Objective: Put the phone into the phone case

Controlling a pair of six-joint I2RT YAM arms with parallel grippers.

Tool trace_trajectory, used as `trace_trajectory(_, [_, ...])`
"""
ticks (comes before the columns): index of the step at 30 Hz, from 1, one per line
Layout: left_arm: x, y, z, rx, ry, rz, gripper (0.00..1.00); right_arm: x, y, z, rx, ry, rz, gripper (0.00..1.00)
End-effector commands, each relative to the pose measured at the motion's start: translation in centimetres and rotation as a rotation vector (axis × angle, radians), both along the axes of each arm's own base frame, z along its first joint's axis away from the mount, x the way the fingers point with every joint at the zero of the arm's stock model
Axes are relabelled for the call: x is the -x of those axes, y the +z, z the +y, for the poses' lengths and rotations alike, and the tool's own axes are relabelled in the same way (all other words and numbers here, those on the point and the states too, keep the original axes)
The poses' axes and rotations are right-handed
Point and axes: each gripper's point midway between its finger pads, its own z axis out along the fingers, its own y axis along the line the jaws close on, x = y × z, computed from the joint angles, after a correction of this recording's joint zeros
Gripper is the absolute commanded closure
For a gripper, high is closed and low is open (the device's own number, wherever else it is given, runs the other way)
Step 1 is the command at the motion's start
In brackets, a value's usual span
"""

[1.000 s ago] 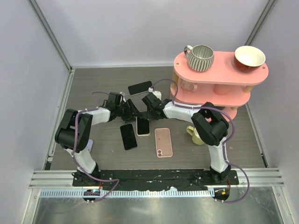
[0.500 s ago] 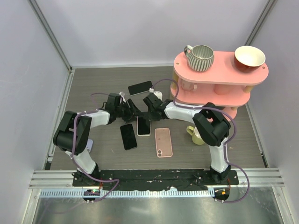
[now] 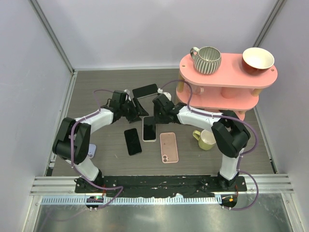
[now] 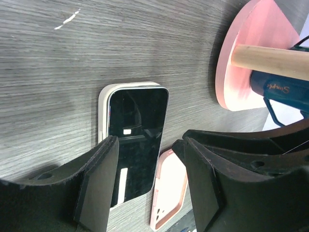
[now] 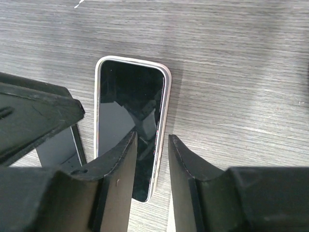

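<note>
The phone (image 5: 128, 121) lies screen up, seated inside the white case (image 4: 103, 113) at table centre, so the task looks complete or short only of a final press. The left gripper (image 4: 147, 145) and right gripper (image 5: 152, 140) hover over it, both released and holding nothing. To its near right a pink case (image 3: 169, 147) appears empty, and the top tier of the shelf (image 3: 231, 67) at far right carries 1 mug (image 3: 206, 59) and 1 bowl (image 3: 258, 59), nothing visible in either.

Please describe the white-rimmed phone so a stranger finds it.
From the pink shelf on the right, look left: three flat items in a row. It is the middle phone, the only white-rimmed one; a black phone and a pink item flank it.
</note>
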Motion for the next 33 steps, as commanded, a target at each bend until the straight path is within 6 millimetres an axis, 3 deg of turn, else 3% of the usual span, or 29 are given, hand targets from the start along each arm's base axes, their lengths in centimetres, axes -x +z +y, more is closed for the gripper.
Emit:
trace_trajectory(1, [-0.2,1.1,0.9,-0.061,0.014,-0.026,0.39,0.3,1.1,0.7,-0.076,0.011,-0.009,0.6])
trace_trajectory(8, [-0.6,-0.1,1.5,-0.061,0.026,0.02,0.42,0.9,-0.7,1.7,-0.121,0.058,0.02,0.53])
trace_trajectory(13, [-0.5,-0.4,0.4,-0.018,-0.031,0.044,0.48,1.4,-1.9,1.7,-0.122,0.067,0.039,0.52])
trace_trajectory(14, [-0.4,-0.8,0.3,-0.019,-0.035,0.058,0.48,1.8,-1.8,2.5,-0.158,0.097,0.051,0.52])
trace_trajectory(19, [0.2,-2.1,0.4,-0.031,-0.043,0.107,0.49,1.7,-2.9,2.5,-0.143,0.089,0.068,0.52])
trace_trajectory(23, [0.7,-3.0,0.4,-0.034,-0.052,0.139,0.5,1.5,-3.0,2.8,-0.128,0.085,0.056,0.47])
trace_trajectory(33, [1.6,-4.4,0.7,-0.048,-0.038,0.205,0.65,1.4,-2.0,4.1,-0.204,0.084,0.058,0.38])
